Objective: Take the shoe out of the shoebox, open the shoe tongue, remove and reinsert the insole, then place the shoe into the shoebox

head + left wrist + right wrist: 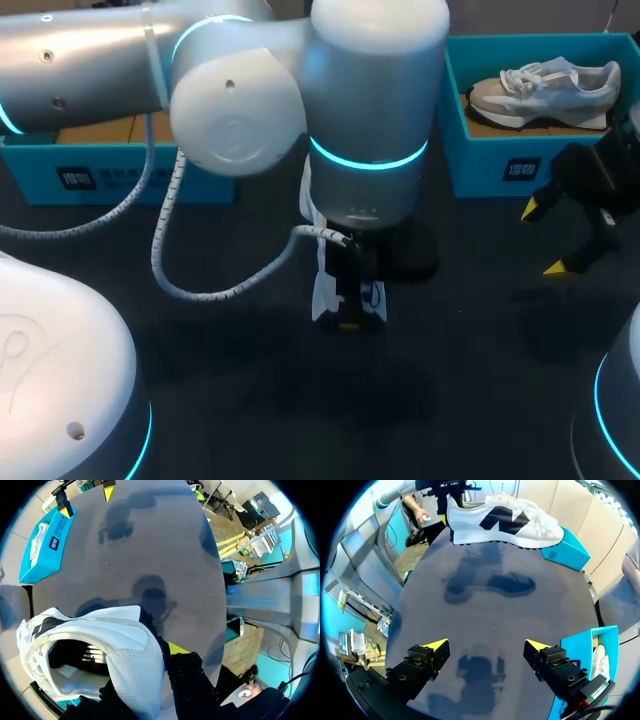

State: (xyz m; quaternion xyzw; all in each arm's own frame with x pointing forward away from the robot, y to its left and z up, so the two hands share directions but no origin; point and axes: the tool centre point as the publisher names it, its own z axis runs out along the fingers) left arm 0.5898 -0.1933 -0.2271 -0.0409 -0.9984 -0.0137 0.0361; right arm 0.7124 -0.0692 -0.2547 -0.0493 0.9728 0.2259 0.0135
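A white sneaker (500, 520) with a black side mark hangs above the dark table, lifted clear of it. My left gripper (161, 656) is shut on its heel collar, one yellow tip outside and the other hidden by the shoe. In the head view the sneaker (322, 290) shows only as a white sliver under my left gripper (347, 295), mostly hidden by the arm. My right gripper (486, 649) stands open with nothing between its fingers, well above the table at the right (548, 238). The blue shoebox (520, 165) behind it holds a second white and grey shoe (545, 88).
A second blue box (100, 175) stands at the back left, partly hidden by my left arm. Its corner (567, 547) shows beyond the raised sneaker. The shoebox (47, 545) lies far ahead of the left gripper, with dark tabletop (450, 350) between the arms.
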